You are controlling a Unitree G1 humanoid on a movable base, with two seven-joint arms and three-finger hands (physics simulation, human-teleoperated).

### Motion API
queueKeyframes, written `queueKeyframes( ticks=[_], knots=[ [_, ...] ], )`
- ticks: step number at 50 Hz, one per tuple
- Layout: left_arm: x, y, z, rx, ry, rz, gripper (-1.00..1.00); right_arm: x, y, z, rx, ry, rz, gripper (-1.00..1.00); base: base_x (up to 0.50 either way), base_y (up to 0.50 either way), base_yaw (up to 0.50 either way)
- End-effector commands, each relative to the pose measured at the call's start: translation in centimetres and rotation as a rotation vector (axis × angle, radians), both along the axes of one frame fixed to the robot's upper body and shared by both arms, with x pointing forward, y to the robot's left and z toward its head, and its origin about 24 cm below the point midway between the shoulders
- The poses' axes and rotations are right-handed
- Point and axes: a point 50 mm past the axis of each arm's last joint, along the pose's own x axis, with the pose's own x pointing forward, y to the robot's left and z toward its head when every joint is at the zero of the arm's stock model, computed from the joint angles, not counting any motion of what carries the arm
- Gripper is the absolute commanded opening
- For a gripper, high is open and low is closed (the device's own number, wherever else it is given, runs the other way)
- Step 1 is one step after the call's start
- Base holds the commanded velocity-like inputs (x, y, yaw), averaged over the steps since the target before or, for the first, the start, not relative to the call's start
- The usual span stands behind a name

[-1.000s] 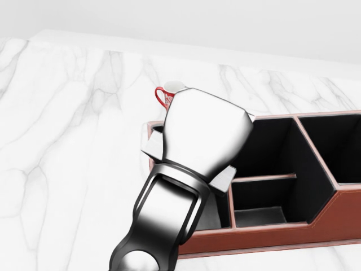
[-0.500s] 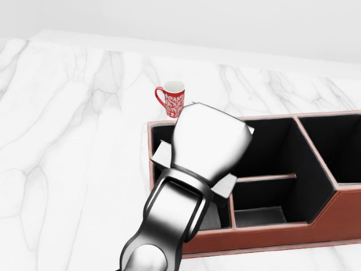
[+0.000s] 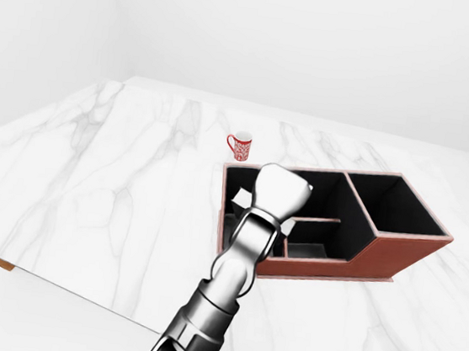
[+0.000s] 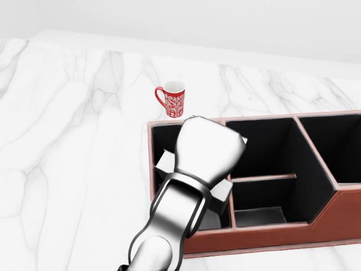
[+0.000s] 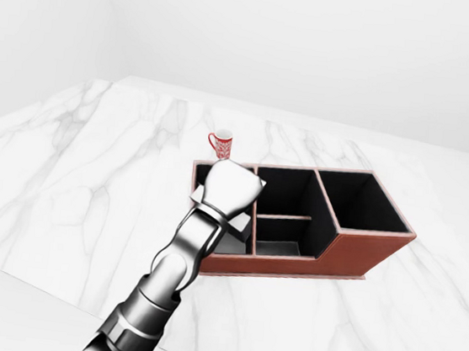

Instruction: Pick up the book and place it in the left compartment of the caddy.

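My left hand (image 4: 207, 148), a shiny metal shell seen from behind, hangs over the left compartment (image 4: 162, 135) of the brown caddy (image 4: 338, 197). Its fingers are hidden under the shell. A pale grey flat book (image 4: 164, 162) sticks out on both sides below the wrist and rides with the hand, so the hand is shut on it. The book's other corner (image 4: 224, 189) reaches the divider of the middle compartment. The book sits partly inside the left compartment, tilted. My right hand is out of view.
A red patterned mug (image 4: 171, 99) stands on the white marble counter (image 4: 67, 147) just above the caddy's upper left corner. The caddy has a split middle compartment (image 4: 265, 164) and a large right one (image 4: 335, 144). The counter's near edge (image 3: 52, 286) shows in the left-eye view.
My left hand has moved down the view with the book, sinking into the left compartment. The mug, half covered a second ago, now shows fully.
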Motion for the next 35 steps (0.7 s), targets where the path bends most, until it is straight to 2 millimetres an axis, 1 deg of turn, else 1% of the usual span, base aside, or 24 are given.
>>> queueKeyframes(
  ticks=[1, 3, 6, 7, 10, 21, 29, 30, 35],
  knots=[
    [0.9, -0.3, -0.8, 0.003, -0.019, 0.0, -1.0, 0.0, 0.0, -0.1, 0.001, 0.002, 0.001, 1.0, 0.0, 0.0, 0.0],
    [1.6, 0.0, -1.2, 0.01, -0.02, 0.016, -1.0, 0.1, 0.0, -0.1, 0.003, 0.003, 0.0, 1.0, 0.0, 0.0, 0.0],
    [1.9, 0.0, -1.5, 0.009, -0.017, 0.021, -1.0, -0.1, 0.0, 0.2, -0.005, -0.003, -0.004, 1.0, 0.0, 0.0, 0.0],
    [2.1, 0.0, -1.6, 0.008, -0.012, 0.019, -1.0, 0.0, 0.0, 0.0, -0.001, 0.001, -0.002, 1.0, 0.0, 0.0, 0.0],
    [2.2, -0.1, -1.7, 0.007, -0.011, 0.019, -1.0, 0.0, 0.0, 0.0, -0.001, 0.001, -0.002, 1.0, 0.0, 0.0, 0.0],
    [3.1, 0.1, -2.9, 0.032, 0.014, 0.043, -1.0, 0.1, 0.0, -0.1, 0.002, 0.005, 0.001, 1.0, 0.0, 0.0, 0.0],
    [3.6, 0.1, -4.6, 0.037, 0.048, 0.031, -1.0, 0.1, 0.0, -0.2, 0.004, 0.007, 0.002, 1.0, 0.0, 0.0, 0.0],
    [3.7, 0.1, -5.0, 0.038, 0.054, 0.029, -1.0, 0.0, 0.0, -0.1, 0.002, 0.005, 0.001, 1.0, 0.0, 0.0, 0.0],
    [3.9, 0.0, -5.7, 0.039, 0.07, 0.02, -1.0, 0.0, 0.0, 0.0, -0.001, 0.003, -0.001, 1.0, 0.0, 0.0, 0.0]
  ],
)
